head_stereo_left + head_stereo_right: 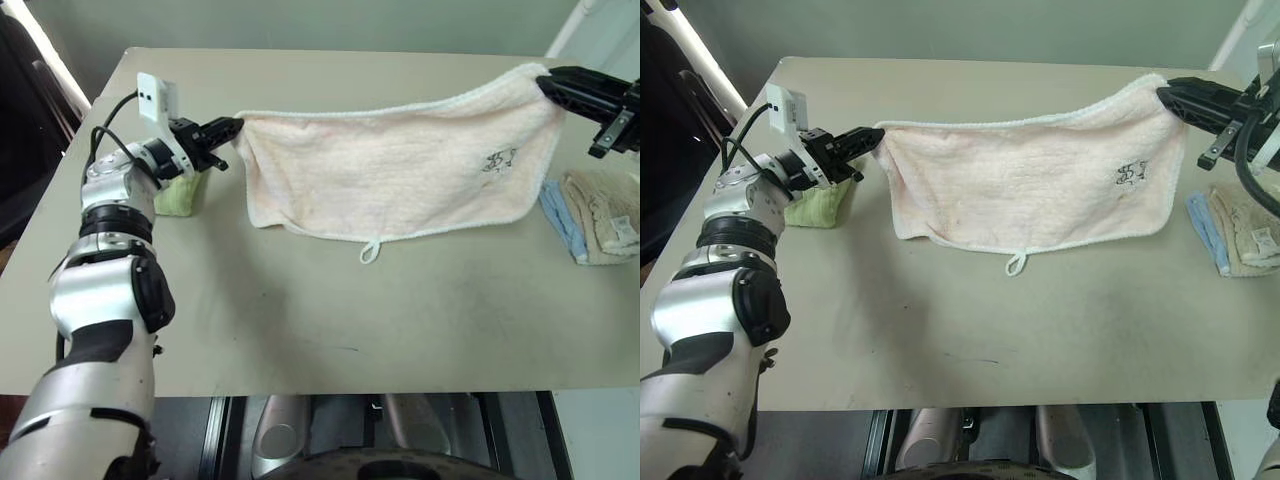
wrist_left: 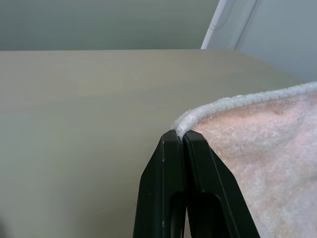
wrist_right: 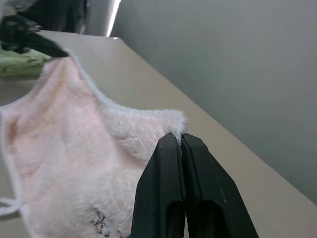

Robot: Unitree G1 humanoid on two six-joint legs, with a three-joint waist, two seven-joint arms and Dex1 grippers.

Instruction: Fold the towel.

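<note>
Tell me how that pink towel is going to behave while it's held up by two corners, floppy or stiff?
Probably very floppy: the pink towel, pinched at its corners by the left claw and right claw, sags between them. It likely weighs little, since thin fingertip grips carry it. The fluffy pile should resist slipping, though the white loop dangling below may drag on the table.

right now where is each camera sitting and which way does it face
Left eye view: on the head, looking forward and down at the table; left gripper and right gripper hold the towel up by its corners.
Right eye view: beside it, same scene, its stereo twin.
Left wrist view: on the left wrist, along shut fingers pinching a corner.
Right wrist view: on the right wrist, along shut fingers pinching the opposite corner.
Both wrist views share the towel.
</note>
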